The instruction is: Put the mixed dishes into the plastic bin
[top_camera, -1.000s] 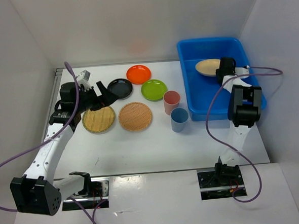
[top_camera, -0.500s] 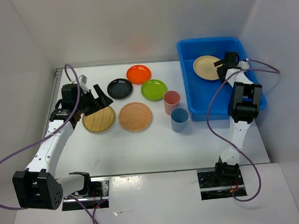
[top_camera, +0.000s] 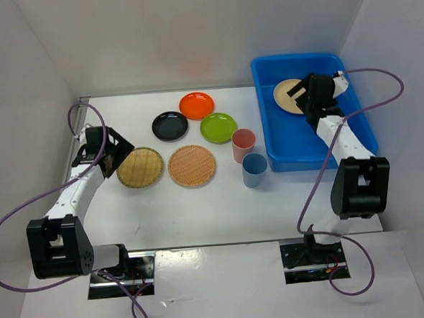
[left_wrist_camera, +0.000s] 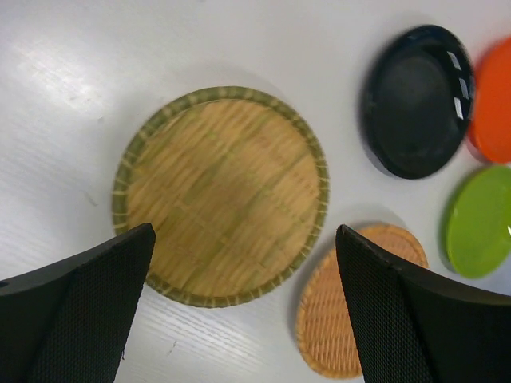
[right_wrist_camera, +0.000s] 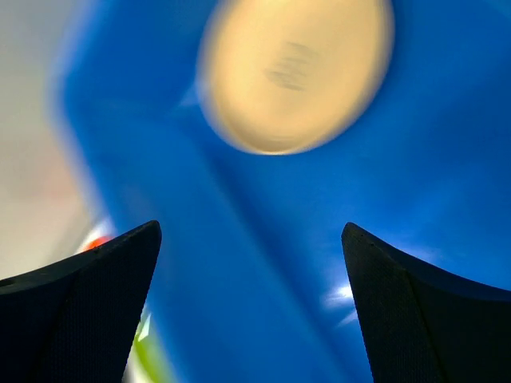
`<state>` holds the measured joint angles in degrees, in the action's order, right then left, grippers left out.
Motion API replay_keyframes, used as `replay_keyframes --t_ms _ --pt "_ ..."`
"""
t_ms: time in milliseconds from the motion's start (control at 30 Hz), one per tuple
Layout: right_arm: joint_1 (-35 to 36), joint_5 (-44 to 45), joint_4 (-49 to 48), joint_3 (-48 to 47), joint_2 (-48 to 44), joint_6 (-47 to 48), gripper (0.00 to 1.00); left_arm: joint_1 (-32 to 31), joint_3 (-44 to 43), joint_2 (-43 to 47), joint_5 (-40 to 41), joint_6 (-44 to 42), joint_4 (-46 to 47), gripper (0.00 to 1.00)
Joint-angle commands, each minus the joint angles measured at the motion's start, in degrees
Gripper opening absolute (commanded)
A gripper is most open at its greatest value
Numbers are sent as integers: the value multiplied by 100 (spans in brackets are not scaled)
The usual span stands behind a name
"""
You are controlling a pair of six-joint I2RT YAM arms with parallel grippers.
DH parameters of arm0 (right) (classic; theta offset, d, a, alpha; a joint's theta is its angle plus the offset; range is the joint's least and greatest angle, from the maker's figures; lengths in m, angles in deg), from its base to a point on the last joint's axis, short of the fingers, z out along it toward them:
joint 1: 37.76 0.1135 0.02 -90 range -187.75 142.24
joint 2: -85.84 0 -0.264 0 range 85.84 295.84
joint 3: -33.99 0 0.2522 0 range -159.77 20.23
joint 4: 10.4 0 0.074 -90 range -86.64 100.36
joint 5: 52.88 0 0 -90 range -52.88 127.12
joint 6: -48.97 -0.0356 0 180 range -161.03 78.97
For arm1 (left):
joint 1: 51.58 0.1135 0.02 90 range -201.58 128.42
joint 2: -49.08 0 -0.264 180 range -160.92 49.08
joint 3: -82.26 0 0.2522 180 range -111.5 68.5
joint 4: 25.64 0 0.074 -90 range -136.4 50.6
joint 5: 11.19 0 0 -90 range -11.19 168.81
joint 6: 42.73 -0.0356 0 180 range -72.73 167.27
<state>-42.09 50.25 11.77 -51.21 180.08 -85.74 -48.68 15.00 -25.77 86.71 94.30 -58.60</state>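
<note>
The tan plate [top_camera: 287, 95] [right_wrist_camera: 295, 72] lies flat inside the blue plastic bin [top_camera: 274, 137] [right_wrist_camera: 263, 239]. My right gripper [top_camera: 303, 100] [right_wrist_camera: 251, 227] hovers open just over it, holding nothing; its view is blurred. On the white table sit the black plate [top_camera: 170, 125] [left_wrist_camera: 415, 100], orange plate [top_camera: 196, 105] [left_wrist_camera: 495, 96], lime green plate [top_camera: 218, 127] [left_wrist_camera: 479, 223], two bamboo trays [top_camera: 140, 167] [top_camera: 191, 165], a pink cup [top_camera: 243, 144] and a blue cup [top_camera: 254, 169]. My left gripper [top_camera: 115, 155] [left_wrist_camera: 243, 231] is open and empty above the near edge of the left bamboo tray [left_wrist_camera: 219, 195]; the other tray [left_wrist_camera: 343, 319] shows beside its right finger.
White walls close in the table on the left, back and right. The bin fills the back right corner. Purple cables loop from both arms over the table's sides. The cups stand close to the bin's left wall.
My right gripper opened and let go of the tan plate, which now rests in the bin. My left arm drew back leftward from the black plate to the left bamboo tray.
</note>
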Motion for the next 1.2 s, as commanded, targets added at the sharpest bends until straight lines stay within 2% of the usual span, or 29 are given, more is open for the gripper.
replay_keyframes --t_ms 0,100,233,400,633,800,900,933,1000,1067,1100,1167 --pt "389 -99 -752 -19 -782 629 98 140 452 215 607 623 101 100" --pt "531 -467 -980 234 -1345 709 98 255 796 531 678 931 258 100" --pt "531 -1742 -1420 648 -2004 586 98 326 1420 849 555 1396 584 100" --pt "908 -1822 -1412 702 -2515 893 98 326 2052 1208 502 1730 1022 99" --pt "908 -2446 -1359 640 -2954 1016 98 326 2765 1368 221 2039 1691 91" --pt "908 -2657 -1297 526 -3148 1069 98 326 2827 877 72 1986 1963 91" --pt "908 -2728 -1245 473 -3280 1069 98 326 2757 193 -78 1933 2139 91" --pt "908 -2728 -1245 473 -3280 1122 98 326 2757 42 -130 1933 2201 84" --pt "908 -2859 -1175 403 -3280 1174 98 326 2634 -230 -131 1880 2263 57" --pt "961 -2912 -1104 324 -3333 1175 98 378 2573 -363 -69 1959 2263 41" --pt "961 -2973 -965 254 -3333 1253 98 378 2572 -416 -69 1960 2263 38" --pt "1031 -2974 -902 175 -3333 1306 98 378 2467 -504 -69 1960 2193 37"
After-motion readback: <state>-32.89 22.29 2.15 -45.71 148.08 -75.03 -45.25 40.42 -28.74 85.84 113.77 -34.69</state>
